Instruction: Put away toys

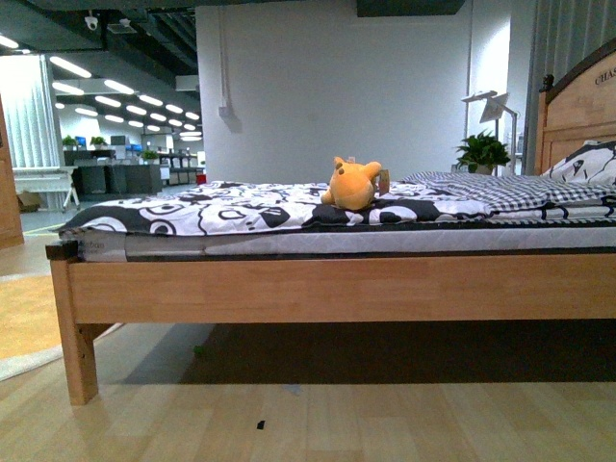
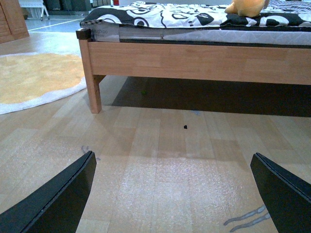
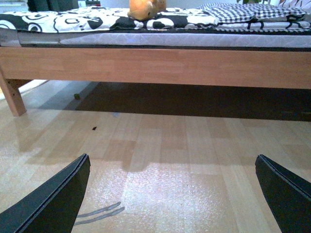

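Observation:
An orange-yellow plush toy (image 1: 352, 185) with two pointed ears and a paper tag lies on the black-and-white bedspread in the middle of the bed. Part of it shows at the edge of the left wrist view (image 2: 248, 7) and of the right wrist view (image 3: 146, 8). Neither arm appears in the front view. My left gripper (image 2: 172, 189) hangs open low over the wooden floor, far short of the bed. My right gripper (image 3: 172, 191) is likewise open over bare floor, with nothing between its fingers.
The wooden bed frame (image 1: 337, 287) spans the view, with a leg (image 1: 79, 358) at the left and a headboard (image 1: 577, 111) at the right. A checked blanket (image 1: 500, 185) lies near the toy. A yellow rug (image 2: 34, 77) covers the floor to the left.

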Controlling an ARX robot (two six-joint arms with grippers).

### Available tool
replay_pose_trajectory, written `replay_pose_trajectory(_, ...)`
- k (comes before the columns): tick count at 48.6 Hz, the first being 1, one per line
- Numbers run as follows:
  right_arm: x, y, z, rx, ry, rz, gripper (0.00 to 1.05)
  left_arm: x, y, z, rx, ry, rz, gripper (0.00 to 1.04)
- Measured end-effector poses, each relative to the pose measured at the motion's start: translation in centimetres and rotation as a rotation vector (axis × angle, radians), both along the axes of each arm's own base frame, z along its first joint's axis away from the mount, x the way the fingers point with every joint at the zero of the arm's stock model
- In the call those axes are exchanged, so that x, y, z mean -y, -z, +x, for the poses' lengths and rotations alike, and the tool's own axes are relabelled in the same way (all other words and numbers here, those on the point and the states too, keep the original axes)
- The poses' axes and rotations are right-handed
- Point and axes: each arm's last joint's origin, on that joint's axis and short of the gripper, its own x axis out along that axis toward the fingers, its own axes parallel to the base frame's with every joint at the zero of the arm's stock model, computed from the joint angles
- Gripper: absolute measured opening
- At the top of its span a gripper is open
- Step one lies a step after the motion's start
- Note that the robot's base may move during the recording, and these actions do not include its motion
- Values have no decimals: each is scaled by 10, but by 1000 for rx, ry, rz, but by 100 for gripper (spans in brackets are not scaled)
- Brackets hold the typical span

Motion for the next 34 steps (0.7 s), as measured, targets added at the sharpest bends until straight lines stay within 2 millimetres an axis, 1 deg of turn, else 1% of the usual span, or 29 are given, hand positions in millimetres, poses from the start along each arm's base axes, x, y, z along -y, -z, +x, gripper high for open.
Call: replay_pose_trajectory(34,0,0,0,0,0,0,104,0,0,0,0,0,0,99)
